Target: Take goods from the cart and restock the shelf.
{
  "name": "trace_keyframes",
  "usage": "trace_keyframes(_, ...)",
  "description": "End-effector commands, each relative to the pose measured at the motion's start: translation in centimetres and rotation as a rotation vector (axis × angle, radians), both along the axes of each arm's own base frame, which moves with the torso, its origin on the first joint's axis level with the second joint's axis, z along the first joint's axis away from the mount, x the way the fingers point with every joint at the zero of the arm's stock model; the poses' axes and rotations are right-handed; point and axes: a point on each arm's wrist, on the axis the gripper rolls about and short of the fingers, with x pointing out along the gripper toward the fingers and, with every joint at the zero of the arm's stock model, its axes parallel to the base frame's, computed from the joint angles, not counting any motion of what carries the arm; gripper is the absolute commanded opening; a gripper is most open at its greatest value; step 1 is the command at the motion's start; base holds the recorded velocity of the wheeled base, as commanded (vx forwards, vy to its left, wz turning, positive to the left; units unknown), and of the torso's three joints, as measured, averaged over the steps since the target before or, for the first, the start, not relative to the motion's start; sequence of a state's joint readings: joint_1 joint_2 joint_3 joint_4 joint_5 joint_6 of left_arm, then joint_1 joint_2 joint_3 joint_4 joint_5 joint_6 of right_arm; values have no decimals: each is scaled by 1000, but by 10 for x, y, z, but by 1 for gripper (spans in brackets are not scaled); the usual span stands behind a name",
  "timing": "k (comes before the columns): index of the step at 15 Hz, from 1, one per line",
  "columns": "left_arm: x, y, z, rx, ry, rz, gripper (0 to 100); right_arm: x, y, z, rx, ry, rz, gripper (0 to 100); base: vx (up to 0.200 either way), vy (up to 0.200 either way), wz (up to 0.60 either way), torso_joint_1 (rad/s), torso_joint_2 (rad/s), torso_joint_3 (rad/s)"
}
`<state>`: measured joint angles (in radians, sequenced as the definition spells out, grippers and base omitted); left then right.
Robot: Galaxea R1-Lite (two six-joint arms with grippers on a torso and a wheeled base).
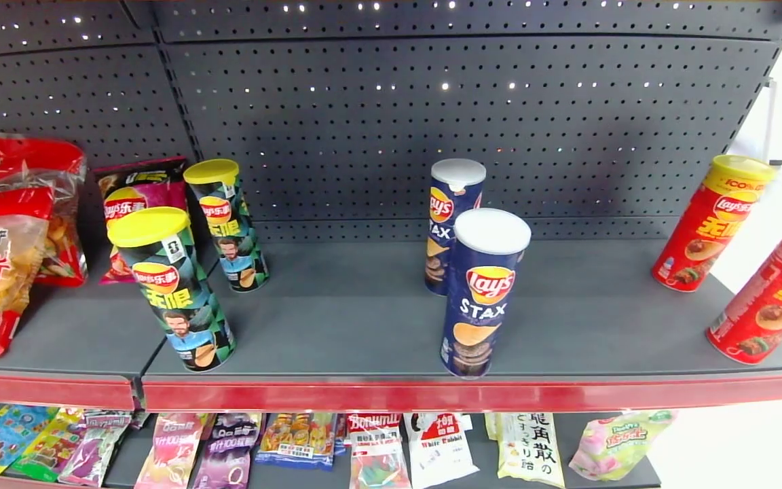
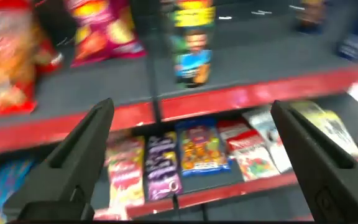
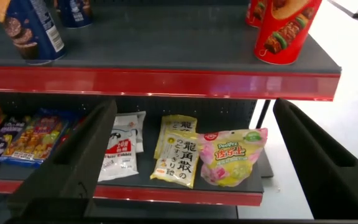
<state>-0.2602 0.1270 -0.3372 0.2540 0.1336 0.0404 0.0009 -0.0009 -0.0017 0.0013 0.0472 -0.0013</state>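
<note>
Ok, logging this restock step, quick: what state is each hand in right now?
Left hand: open, holding nothing.
Right hand: open, holding nothing.

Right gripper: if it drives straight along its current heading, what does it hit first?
Probably the cream candy bag on the lower shelf, just under the red shelf edge. The right gripper, jaws open, frames it, with the pink-green bag beside it. Depth is unclear.
</note>
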Motion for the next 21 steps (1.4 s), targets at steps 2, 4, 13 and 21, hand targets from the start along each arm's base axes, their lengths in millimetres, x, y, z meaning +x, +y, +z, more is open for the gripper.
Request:
trace_keyframes(2,7,-5,3,-50,76,241,100,0,0,0,0,1,1,100,0,0,0,0,0,0)
trace_keyframes(4,10,-10,-1,-52,117,368,100,0,0,0,0,1,1,100,0,0,0,0,0,0)
trace_keyframes(13,15,-11,-63,-67,-83,211,100,0,0,0,0,1,1,100,0,0,0,0,0,0)
trace_keyframes(21,15,-12,-64,-140,-76,197,100,-2,2,59,32,-71,163,100,0,0,0,0,0,0)
